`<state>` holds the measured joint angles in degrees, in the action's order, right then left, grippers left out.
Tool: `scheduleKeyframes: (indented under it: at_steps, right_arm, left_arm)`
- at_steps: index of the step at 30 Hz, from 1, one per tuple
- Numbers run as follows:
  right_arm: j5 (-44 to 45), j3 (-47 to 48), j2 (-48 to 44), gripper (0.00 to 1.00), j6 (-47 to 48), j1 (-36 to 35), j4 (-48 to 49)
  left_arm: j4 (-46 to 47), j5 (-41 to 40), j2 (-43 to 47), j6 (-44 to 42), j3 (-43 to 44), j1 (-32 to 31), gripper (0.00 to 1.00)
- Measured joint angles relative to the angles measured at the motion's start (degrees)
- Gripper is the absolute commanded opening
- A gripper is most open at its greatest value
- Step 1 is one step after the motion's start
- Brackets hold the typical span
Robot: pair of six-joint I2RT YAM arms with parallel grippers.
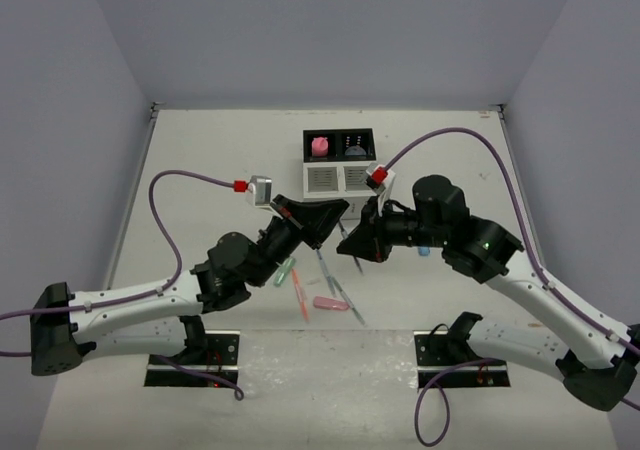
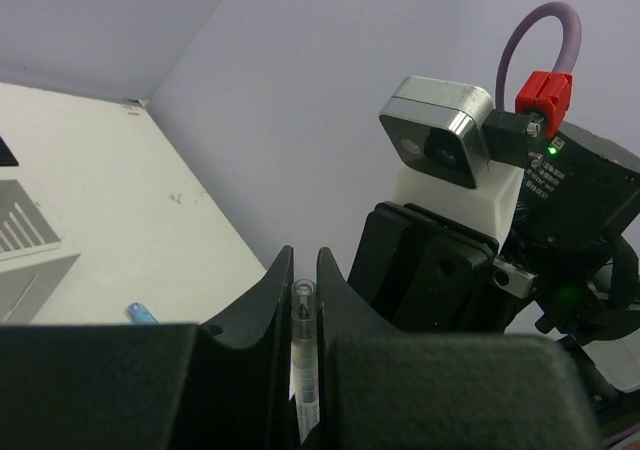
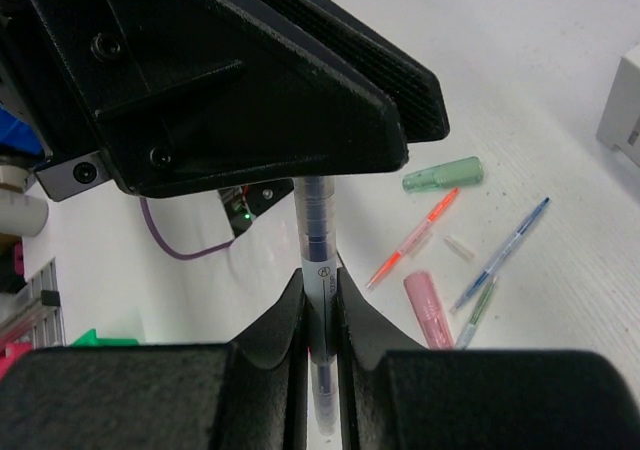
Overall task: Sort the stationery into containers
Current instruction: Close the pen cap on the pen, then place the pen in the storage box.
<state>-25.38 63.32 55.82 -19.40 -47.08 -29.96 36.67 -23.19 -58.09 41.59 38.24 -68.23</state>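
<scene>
Risk no. 1: both grippers are clamped on the same pen (image 3: 318, 220). It's held mid-air btwn the arms, above the bench (image 1: 200, 150) and short of the organizer (image 1: 350, 178). Move either arm w/ both clenched and the thin barrel will likely bend, snap or get yanked thru one grip. Let go w/ both and it drops into the loose stuff below, i.e. green marker (image 3: 443, 175), orange pen (image 3: 412, 238), pink marker (image 3: 428, 310), blue pen (image 3: 505, 250), and prob. scatters them. Release one side only, then move.

Risk no. 2: the two gripper bodies sit v. close, nearly nose to nose. Any rotation to aim at a bin could knock them together, so back one arm straight off before you turn.

Risk no. 3: the barrel is slim and smooth. W/ a single grip near one end it may pivot and miss a white slotted bin (image 1: 322, 178).

Yr left gripper (image 2: 305, 262) is almost fully closed, pinching the clear end of the pen. Yr right gripper (image 3: 318, 285) is the same, nearly closed and grasping the barrel further along, at the printed section. Neither touches anything else, as far as the views show.
</scene>
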Motion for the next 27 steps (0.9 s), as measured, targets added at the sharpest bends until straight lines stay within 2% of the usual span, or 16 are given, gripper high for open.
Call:
scheduleKeyframes:
  at_steps: [6,7,11,13,14,15,18,20,24,27]
  right_arm:
    - [-3.3,-7.1,0.4,0.00,-0.2,0.5,13.1]
    - [-3.6,-7.7,1.0,0.00,-0.5,0.6,14.9]
    - [-4.1,-8.5,3.0,0.00,-1.6,0.6,20.5]
    - [-3.6,-9.2,3.2,0.00,-1.7,0.5,22.2]
    - [-2.9,-9.6,3.3,0.00,-1.8,0.6,23.0]
    - [-1.7,-10.1,3.3,0.00,-1.9,0.7,23.8]
    - [1.6,-11.9,3.4,0.00,-2.6,1.6,27.2]
    - [4.7,-13.2,4.9,0.00,-3.6,1.8,30.9]
    - [14.9,-15.7,9.7,0.00,-4.8,2.1,32.7]
    - [23.8,-15.9,11.5,0.00,-5.2,3.1,32.1]
  left_arm:
    - [-19.3,-0.9,-0.8,-10.2,10.9,-0.6,0.00]
    - [-22.0,-0.8,-1.5,-12.2,12.9,-0.6,0.02]
    - [-27.0,-1.2,-3.0,-18.2,16.7,-0.7,0.22]
    - [-28.0,-1.8,-3.0,-18.9,17.0,-0.8,0.69]
    - [-28.4,-2.5,-2.9,-19.0,17.1,-0.9,0.88]
    - [-29.4,-4.3,-2.6,-19.5,17.3,-0.9,0.98]
    - [-34.3,-10.5,-1.2,-19.9,19.9,-1.1,1.00]
    - [-40.2,-14.3,-1.4,-19.2,25.1,-2.6,1.00]
    - [-55.5,-24.6,-3.0,-14.2,38.6,-4.7,1.00]
    - [-63.2,-29.8,-0.2,-10.2,40.4,-4.5,1.00]
